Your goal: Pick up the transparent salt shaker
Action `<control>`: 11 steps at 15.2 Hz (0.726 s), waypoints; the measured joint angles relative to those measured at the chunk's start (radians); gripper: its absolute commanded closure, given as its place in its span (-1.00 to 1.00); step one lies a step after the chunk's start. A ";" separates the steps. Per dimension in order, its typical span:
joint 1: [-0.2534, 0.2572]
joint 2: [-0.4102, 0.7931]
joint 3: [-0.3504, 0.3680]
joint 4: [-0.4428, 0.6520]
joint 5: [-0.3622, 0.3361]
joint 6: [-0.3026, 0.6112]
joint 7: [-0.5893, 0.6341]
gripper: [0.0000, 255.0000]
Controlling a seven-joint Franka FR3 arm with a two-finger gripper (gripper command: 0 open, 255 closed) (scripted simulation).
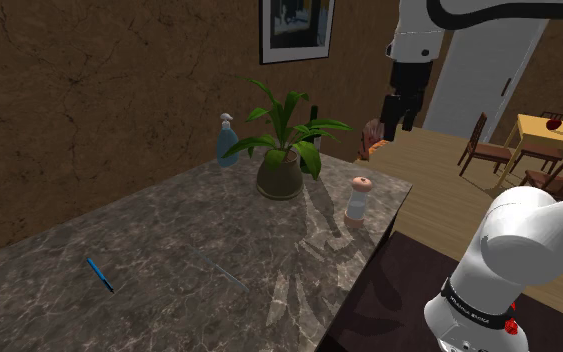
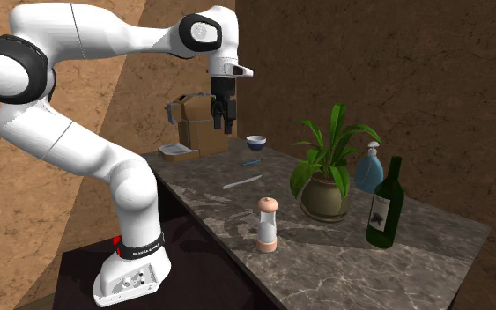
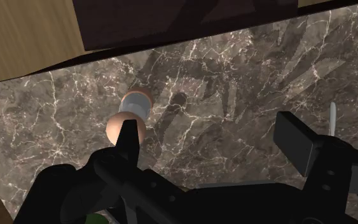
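The salt shaker (image 1: 359, 200) has a clear body with a pinkish cap and base. It stands upright on the dark marble counter (image 1: 169, 230) near the edge at the shoulder view's right. My black gripper (image 1: 399, 115) hangs open high above it, holding nothing. In the second exterior view the shaker (image 2: 267, 225) stands at the counter's front edge and the gripper (image 2: 222, 119) is well up and to the left of it. From the wrist, the shaker (image 3: 136, 105) appears from above, just beyond one fingertip (image 3: 128, 143), outside the gap of the gripper (image 3: 212, 143).
A potted plant (image 1: 281, 160) stands just behind the shaker, with a spray bottle (image 1: 227, 140) and a dark wine bottle (image 2: 383, 207) beyond. A blue pen (image 1: 100, 274), a thin white stick (image 2: 241, 182), a bowl (image 2: 255, 141) and a cardboard box (image 2: 197, 123) lie further along the counter.
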 measured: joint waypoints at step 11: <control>-0.018 0.090 -0.134 -0.191 -0.070 0.343 -0.143 -1.00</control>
